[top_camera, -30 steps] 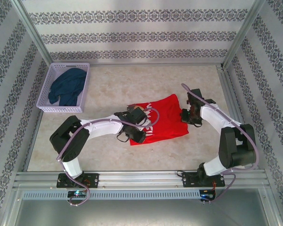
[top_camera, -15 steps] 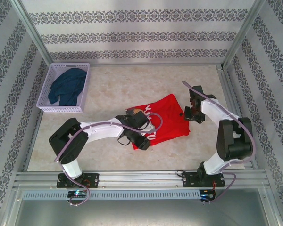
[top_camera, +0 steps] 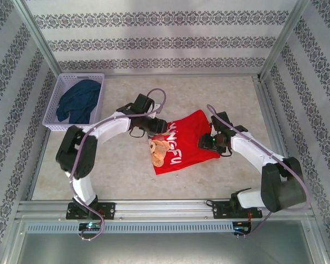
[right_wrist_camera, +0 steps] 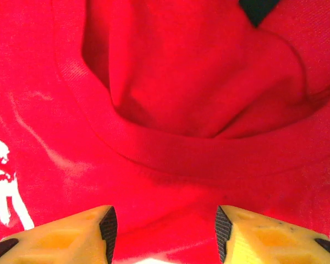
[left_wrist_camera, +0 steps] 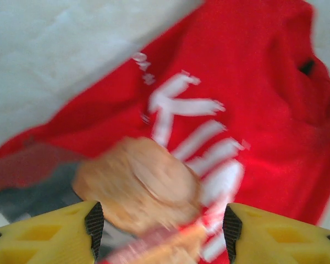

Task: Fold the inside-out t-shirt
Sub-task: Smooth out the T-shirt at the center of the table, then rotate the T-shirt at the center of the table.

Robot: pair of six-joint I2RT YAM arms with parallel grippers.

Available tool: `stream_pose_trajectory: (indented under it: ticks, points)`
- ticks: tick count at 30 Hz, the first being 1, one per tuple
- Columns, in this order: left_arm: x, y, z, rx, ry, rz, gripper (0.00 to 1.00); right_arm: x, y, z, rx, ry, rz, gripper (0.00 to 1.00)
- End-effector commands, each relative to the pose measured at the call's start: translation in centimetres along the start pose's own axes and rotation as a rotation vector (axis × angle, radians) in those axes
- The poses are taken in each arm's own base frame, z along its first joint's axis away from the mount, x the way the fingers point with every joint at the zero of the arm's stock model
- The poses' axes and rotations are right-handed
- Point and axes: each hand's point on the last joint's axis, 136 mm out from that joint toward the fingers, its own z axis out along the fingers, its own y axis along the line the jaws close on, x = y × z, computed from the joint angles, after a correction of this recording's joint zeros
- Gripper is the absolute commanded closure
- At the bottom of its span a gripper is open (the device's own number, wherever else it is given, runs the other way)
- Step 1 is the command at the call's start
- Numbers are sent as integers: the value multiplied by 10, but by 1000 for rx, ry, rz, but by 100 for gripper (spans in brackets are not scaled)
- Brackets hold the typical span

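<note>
Tabletop (top_camera: 126,179); red t-shirt (top_camera: 190,138) beneath left fingers (left_wrist_camera: 44,237) and right fingers (right_wrist_camera: 58,237), both parted, seemingly empty.

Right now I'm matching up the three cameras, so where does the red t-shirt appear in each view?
Top external: the t-shirt lies spread flat, just right of centre.
Left wrist: the t-shirt runs from lower left to upper right.
Right wrist: the t-shirt covers the picture, with the collar across the middle.
Shared landmark: the white lettering, central in left wrist, at the left edge in right wrist.
</note>
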Motion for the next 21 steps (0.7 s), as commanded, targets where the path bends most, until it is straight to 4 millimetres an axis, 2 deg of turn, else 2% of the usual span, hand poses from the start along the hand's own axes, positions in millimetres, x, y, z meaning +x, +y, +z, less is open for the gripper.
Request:
stream_pose_trajectory:
  ticks: [1,6,9,10,12,14,17,19,21]
  points:
    - [3,1,17,30,65,-33,39,-13,-5,13,3,-22,53,48]
    - [26,20,35,-16,142,-55,39,-27,-21,33,72,13,37,48]
    - [51,28,33,-37,169,-85,40,-36,-22,44,100,47,-2,49]
    - [65,32,30,-48,180,-108,40,-41,-20,47,102,55,-21,49]
    - [90,35,19,-64,186,-149,39,-52,-8,52,87,60,-78,49]
    - [119,31,5,-73,176,-179,39,-66,16,61,41,67,-177,49]
    - [150,10,-12,-58,151,-168,37,-86,57,69,6,75,-336,48]
    - [153,-5,-25,-47,106,-133,36,-103,80,63,12,40,-433,48]
    - [143,-10,-40,-53,31,-111,35,-111,95,50,13,0,-505,47]
